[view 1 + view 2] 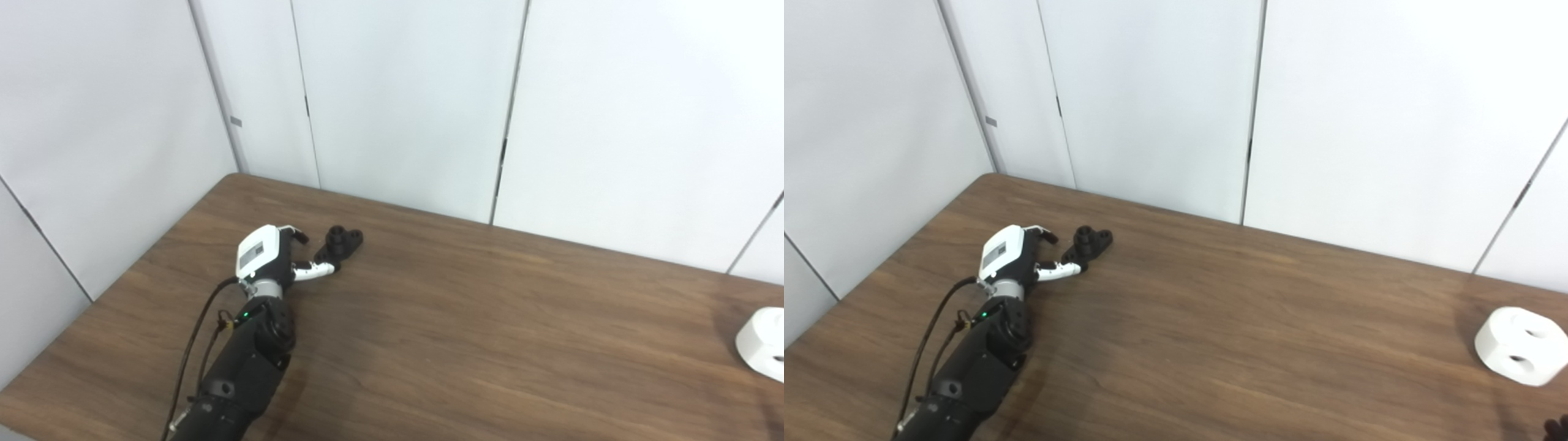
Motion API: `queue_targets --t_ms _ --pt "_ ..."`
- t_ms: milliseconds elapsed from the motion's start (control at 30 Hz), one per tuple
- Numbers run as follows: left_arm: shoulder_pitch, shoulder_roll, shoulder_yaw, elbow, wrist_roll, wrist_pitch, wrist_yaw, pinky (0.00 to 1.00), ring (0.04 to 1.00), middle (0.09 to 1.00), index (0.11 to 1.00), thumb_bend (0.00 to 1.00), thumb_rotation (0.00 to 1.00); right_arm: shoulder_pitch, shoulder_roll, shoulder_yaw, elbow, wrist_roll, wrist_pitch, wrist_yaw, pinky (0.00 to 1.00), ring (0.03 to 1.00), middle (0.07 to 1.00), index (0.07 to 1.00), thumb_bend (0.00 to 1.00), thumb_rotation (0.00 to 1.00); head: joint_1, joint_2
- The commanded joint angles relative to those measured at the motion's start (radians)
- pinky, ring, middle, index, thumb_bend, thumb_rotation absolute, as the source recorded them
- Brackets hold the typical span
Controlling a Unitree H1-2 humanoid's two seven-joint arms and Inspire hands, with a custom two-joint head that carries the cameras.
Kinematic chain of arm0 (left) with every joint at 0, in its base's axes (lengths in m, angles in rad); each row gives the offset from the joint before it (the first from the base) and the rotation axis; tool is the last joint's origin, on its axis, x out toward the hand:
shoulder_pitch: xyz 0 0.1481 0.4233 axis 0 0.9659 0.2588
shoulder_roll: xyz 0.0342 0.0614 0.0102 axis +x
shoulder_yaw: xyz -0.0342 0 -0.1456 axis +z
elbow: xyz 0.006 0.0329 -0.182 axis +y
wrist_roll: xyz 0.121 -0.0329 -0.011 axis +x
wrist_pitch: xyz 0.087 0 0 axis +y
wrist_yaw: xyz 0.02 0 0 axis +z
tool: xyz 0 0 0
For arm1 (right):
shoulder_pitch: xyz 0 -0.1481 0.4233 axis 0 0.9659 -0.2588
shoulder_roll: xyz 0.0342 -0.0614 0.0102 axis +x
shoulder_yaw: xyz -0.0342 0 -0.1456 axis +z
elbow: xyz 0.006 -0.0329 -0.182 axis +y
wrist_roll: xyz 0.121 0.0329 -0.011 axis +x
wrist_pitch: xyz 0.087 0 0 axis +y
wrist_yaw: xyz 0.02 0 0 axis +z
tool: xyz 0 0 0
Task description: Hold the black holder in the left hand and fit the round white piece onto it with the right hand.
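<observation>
Left eye view: early stage, nothing fitted yet. Left hand part open just beside black holder, fingertips close to or perhaps touching it, not closed around it; holder lying on the bench, not yet lifted. Round white piece cut off at the right edge, well apart. Right eye view: white piece whole, 2 holes on top, untouched. Dark sliver at the bottom right corner possibly the right hand, state impossible to tell. No containers anywhere.
</observation>
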Motion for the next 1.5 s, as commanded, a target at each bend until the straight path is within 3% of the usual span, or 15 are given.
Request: queue_targets --t_ms 0,433,1000,1467 --pt "-0.040 0.030 -0.004 -0.004 0.003 0.009 0.009 0.91 0.904 0.849 0.651 0.86 0.34 0.022 0.022 0.012 0.005 0.010 -0.014 -0.004 1.00 1.000 0.975 0.990 0.63 1.00 0.000 0.001" --pt "-0.036 0.018 -0.023 0.002 -0.017 -0.022 0.024 0.91 0.889 0.826 0.578 0.85 0.32 0.024 0.027 0.020 -0.003 0.005 -0.004 -0.006 1.00 1.000 0.971 0.987 0.61 1.00 -0.017 0.008" --pt "-0.041 0.005 -0.050 0.000 -0.045 0.001 0.023 0.95 0.922 0.855 0.583 0.85 0.32 0.024 0.030 0.023 -0.007 0.000 0.000 -0.007 1.00 1.000 0.965 0.983 0.60 1.00 -0.016 0.006" --pt "-0.039 0.008 -0.073 0.004 -0.058 -0.016 0.006 0.93 0.915 0.845 0.589 0.84 0.29 0.032 0.032 0.026 -0.029 -0.001 0.021 -0.009 1.00 1.000 0.965 0.988 0.61 1.00 -0.016 0.015"
